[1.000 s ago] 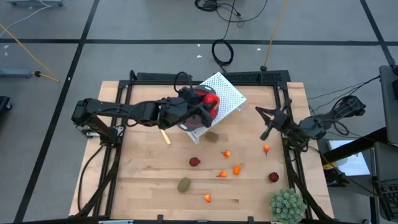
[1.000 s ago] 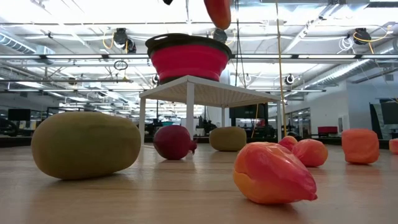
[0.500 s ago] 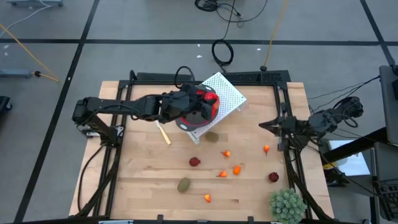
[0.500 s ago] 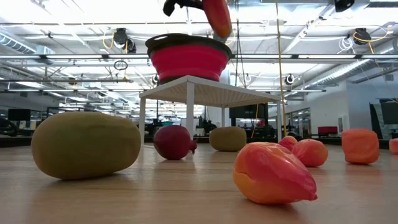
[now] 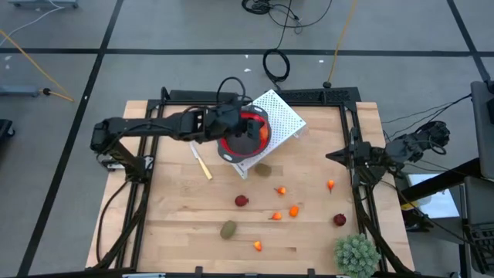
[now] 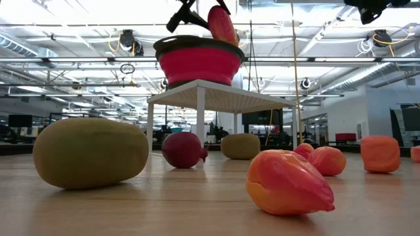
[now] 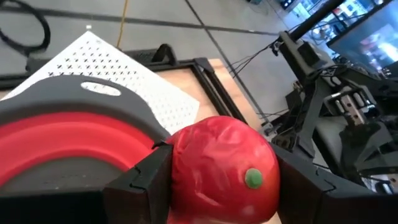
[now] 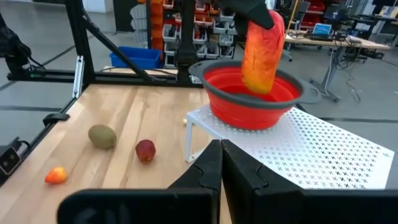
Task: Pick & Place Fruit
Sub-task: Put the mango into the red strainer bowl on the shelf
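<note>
Overhead, the left gripper is hanging above the red collapsible bowl with a dark rim, its two dark fingers clamping a red-and-orange toy fruit piece between them, opened only as wide as that piece. From table height, the held piece is showing tilted, its lower end dipping just behind the bowl's rim. The left wrist camera is showing the fruit filling the space between the fingers, with a small green dot on its skin and the bowl to the left of it. The bowl is sitting on a white perforated stand on white legs near the far middle of the pale wooden table.

The right gripper is waiting by the table's right edge, near the black frame rail, its fingers pressed fully together and gripping nothing.

Other fruit pieces are lying loose on the wood: an olive-brown oval just beside the stand, a second olive-brown oval nearer the front, a dark red ball, another dark red ball toward the right, and small orange bits scattered between them. A cream-handled knife is lying left of the stand, and a spiky green plant ball is sitting at the front right corner.
</note>
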{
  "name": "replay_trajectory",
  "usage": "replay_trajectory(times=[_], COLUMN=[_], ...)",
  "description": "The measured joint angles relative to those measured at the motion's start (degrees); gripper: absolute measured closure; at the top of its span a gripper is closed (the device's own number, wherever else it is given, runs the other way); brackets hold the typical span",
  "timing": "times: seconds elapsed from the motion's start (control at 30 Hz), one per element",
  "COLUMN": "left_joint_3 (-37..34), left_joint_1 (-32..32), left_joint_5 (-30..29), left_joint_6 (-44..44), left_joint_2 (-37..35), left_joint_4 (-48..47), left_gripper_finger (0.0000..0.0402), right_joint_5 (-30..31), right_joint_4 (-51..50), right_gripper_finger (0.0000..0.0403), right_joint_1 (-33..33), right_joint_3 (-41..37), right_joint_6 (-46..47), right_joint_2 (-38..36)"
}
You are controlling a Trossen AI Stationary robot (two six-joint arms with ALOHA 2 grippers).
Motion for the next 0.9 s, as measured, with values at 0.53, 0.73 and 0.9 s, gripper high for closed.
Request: replay_trajectory(times=[0.53, 0.73, 0.9], left_joint_3=[4.9, 9.01, 9.25], left_joint_1=[6.23, 7.27, 7.51], left_joint_5=[9.01, 10.82, 13.37], left_joint_6=[-2.72, -4.29, -7.13], left_joint_2=[-3.82, -3.83, -3.74], left_joint_4=[-12.23, -19.49, -22.3], left_gripper_finger=[0.019, 0.019, 0.019], right_joint_5=[0.01, 0.02, 0.13], right_joint_4=[-1.84, -1.85, -1.84], right_gripper_finger=[0.0402, 0.0402, 0.0402], right_joint_1=[-0.02, 0.0, 0.0], right_joint_3=[0.0, 0.0, 0.0], right_joint_6=[0.0, 0.0, 0.0], right_joint_2=[0.0, 0.0, 0.0])
